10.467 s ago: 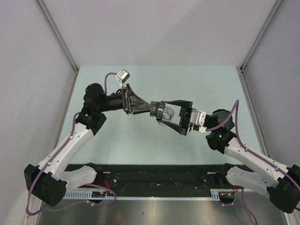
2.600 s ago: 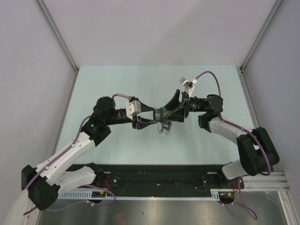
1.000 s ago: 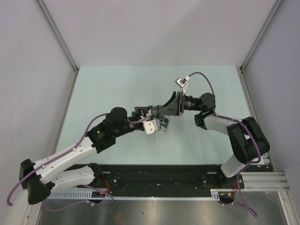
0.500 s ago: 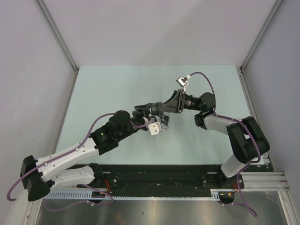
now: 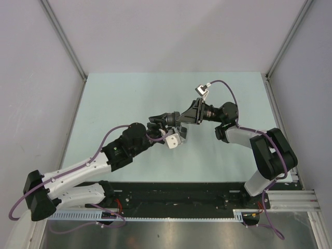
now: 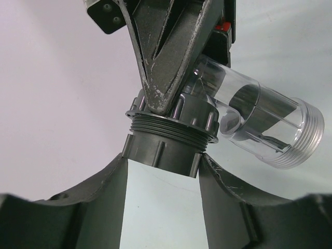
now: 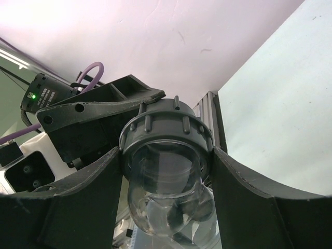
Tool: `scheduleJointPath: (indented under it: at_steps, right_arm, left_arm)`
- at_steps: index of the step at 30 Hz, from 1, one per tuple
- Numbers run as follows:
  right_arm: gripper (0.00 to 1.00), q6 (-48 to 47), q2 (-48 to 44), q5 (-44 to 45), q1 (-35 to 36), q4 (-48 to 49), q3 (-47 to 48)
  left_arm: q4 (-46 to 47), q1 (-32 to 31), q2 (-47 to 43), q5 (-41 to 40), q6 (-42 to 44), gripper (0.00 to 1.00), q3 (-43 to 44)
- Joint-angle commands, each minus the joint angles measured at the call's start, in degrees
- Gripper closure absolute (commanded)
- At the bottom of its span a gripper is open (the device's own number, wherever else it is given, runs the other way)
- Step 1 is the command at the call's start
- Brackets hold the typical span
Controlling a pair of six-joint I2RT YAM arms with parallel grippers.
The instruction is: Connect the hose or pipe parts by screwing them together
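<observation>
The hose or pipe parts [image 5: 175,123] are held in the air over the middle of the table, between both grippers. One part is a dark grey fitting [image 6: 163,150] with a ribbed body and bare threads at its top. My left gripper [image 6: 162,158] is opening around it, a finger touching each side. The other part is a clear elbow pipe [image 6: 259,122] with a dark ribbed nut [image 7: 166,129]. That nut sits on the fitting's threads, and my right gripper [image 7: 166,151] is shut on it. The right fingers [image 6: 161,62] cover part of the nut.
The pale green tabletop [image 5: 129,98] lies below the held parts. Grey walls with metal corner posts [image 5: 65,44] close in the left, back and right. A black rail [image 5: 176,194] runs along the near edge between the arm bases.
The left wrist has rolled far around the joined parts, its white camera swinging rightward below them. The right arm has moved down and sideways.
</observation>
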Motion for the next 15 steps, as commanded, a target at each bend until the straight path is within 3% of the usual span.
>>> scheduleJointPath:
  at_steps: [1, 4, 15]
  right_arm:
    - [1.00, 4.0, -1.4, -5.0, 4.1, 15.0, 3.7]
    - [1.00, 4.1, -1.4, -4.7, 3.6, 15.0, 3.7]
    - [1.00, 4.2, -1.1, -4.9, 2.8, 15.5, 3.7]
  left_arm:
    - [5.8, -2.2, 2.1, 5.6, -1.9, 0.44, -1.7]
    - [5.8, -2.2, 1.1, 5.6, -2.7, 0.36, -2.4]
    - [5.6, -2.2, -0.4, 5.6, -3.7, 0.30, -3.4]
